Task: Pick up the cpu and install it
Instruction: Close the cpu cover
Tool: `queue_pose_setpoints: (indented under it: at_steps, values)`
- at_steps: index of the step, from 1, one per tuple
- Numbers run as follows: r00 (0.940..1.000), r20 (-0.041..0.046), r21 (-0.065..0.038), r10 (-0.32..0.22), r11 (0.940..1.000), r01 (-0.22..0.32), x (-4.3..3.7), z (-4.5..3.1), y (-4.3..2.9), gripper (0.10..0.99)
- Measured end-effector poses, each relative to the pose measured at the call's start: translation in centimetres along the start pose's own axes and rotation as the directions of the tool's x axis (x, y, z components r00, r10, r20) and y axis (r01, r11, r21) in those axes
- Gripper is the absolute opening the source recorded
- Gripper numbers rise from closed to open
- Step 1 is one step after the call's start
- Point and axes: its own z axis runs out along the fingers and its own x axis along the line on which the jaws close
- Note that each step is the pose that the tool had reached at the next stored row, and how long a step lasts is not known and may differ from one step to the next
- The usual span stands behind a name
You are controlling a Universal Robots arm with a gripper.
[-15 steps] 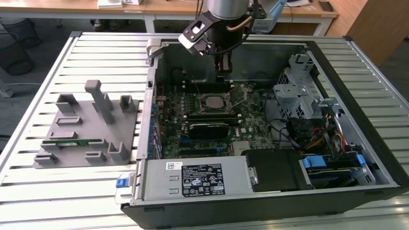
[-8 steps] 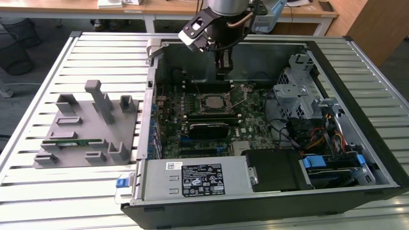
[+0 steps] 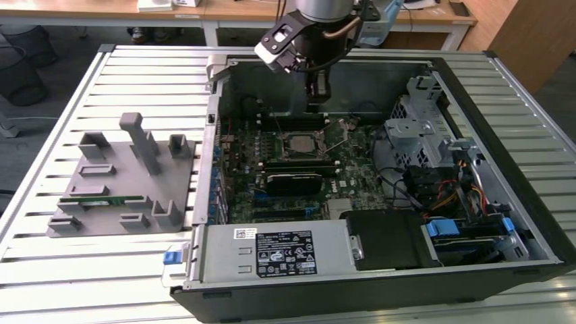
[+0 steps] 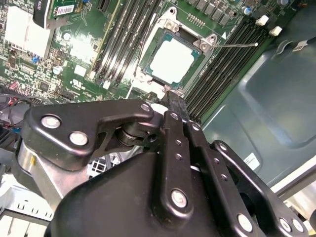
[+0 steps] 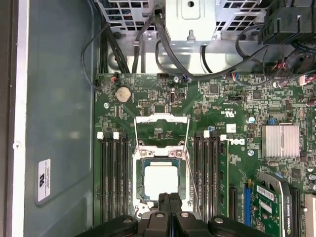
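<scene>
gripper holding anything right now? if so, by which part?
Nothing held. The gripper is shut and empty, its tips in the air well above the socket; the cpu lies flat in that socket.

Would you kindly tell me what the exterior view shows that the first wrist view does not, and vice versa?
The exterior view adds the grey fixture tray beside the computer case, plus the power supply. The first wrist view adds the round coin battery. Both show the cpu lying in its socket and the gripper in the air above it, jaws shut.
</scene>
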Motion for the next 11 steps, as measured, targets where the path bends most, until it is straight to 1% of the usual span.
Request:
queue_pose_setpoints:
  at_steps: [11]
  values:
    - [1.0, -0.0043, 0.0, 0.0, 1.0, 0.0, 0.01, 0.02, 1.05, 0.106]
